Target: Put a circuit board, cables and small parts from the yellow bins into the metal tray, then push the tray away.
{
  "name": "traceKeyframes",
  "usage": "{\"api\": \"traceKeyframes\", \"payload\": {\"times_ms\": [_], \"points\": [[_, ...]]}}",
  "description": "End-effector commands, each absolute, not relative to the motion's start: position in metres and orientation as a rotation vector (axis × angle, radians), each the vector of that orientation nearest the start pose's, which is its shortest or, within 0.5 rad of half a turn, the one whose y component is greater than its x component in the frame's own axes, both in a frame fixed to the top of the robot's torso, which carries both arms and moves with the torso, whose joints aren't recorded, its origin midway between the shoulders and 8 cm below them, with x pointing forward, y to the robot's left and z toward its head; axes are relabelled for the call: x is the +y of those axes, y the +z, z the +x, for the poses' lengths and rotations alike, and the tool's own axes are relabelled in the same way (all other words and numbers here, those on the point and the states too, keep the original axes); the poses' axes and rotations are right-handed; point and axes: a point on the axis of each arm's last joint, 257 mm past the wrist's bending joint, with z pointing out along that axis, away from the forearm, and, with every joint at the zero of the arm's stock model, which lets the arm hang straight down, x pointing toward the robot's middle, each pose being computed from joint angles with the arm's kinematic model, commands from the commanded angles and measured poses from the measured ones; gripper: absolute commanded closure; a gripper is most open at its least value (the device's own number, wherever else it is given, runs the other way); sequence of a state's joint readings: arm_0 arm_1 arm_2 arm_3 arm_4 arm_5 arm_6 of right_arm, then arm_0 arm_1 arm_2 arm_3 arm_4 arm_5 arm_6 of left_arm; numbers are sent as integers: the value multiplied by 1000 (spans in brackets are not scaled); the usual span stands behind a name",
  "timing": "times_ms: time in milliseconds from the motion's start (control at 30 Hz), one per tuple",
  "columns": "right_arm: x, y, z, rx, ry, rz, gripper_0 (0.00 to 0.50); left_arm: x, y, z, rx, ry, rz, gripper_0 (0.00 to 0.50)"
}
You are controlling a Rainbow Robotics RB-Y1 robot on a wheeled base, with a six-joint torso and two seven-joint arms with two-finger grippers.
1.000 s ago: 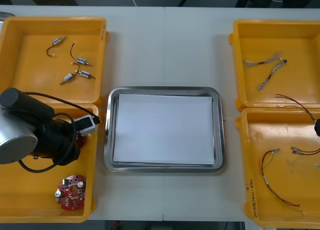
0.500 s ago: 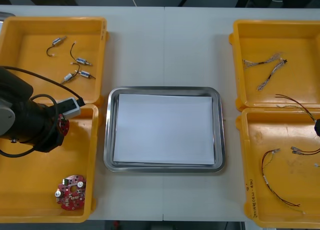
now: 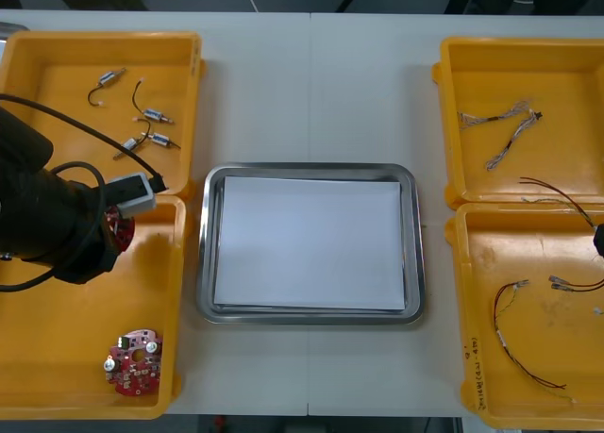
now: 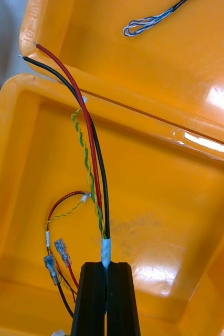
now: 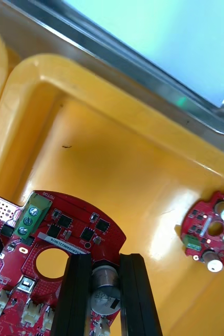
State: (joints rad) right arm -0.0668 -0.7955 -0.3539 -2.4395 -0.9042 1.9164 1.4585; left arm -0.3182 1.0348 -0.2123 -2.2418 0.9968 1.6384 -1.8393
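My left gripper [image 5: 107,262] is shut on a round red circuit board [image 5: 64,236], its fingers clamped on a metal cylinder on the board. In the front view this board [image 3: 119,229] hangs under the left arm over the near-left yellow bin [image 3: 57,358]. A second red board [image 3: 133,348] lies on that bin's floor. The metal tray [image 3: 203,254], white inside, sits at the table's centre. My right gripper [image 4: 107,265] is shut on a red and black cable [image 4: 93,147] by its white sleeve, above the near-right bin [image 3: 538,254].
Small metal parts [image 3: 142,136] with black leads lie in the far-left bin [image 3: 57,93]. Twisted blue and white cables [image 3: 510,131] lie in the far-right bin [image 3: 566,74]. More red and black cables [image 3: 519,358] rest in the near-right bin.
The left arm has moved left and toward the bin's far side, carrying the red board with it. The right arm has not moved.
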Motion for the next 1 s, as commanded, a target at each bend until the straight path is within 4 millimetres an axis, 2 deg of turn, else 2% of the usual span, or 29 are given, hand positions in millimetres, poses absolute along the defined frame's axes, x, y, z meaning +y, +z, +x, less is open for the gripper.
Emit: {"api": "traceKeyframes", "payload": {"times_ms": [33, 67, 167, 267, 300, 500, 533, 600, 700, 1000], "points": [[-340, -129, 348, 2521, -170, -455, 500, 243, -155, 382, 2351, 186, 1319, 500], [-340, -129, 348, 2521, -170, -455, 500, 243, -155, 382, 2351, 186, 1319, 500], [-339, -130, 348, 2522, -167, -456, 500, 218, -153, 384, 2343, 157, 1316, 500], [-339, -131, 348, 2523, -167, -456, 500, 205, -152, 387, 2332, 150, 1315, 500], [-340, -130, 348, 2523, -169, -456, 500, 194, -153, 387, 2326, 140, 1312, 500], [-340, -130, 348, 2523, -169, -456, 500, 157, -151, 387, 2317, 93, 1309, 500], [-340, -130, 348, 2523, -169, -456, 500, 157, -151, 387, 2317, 93, 1309, 500], [-340, -131, 348, 2524, -169, -455, 500, 138, -151, 387, 2322, 63, 1307, 500], [-340, -130, 348, 2523, -169, -456, 500, 121, -151, 387, 2312, 53, 1310, 500], [-340, -130, 348, 2521, -172, -454, 500, 84, -165, 385, 2327, 30, 1322, 500]]}}
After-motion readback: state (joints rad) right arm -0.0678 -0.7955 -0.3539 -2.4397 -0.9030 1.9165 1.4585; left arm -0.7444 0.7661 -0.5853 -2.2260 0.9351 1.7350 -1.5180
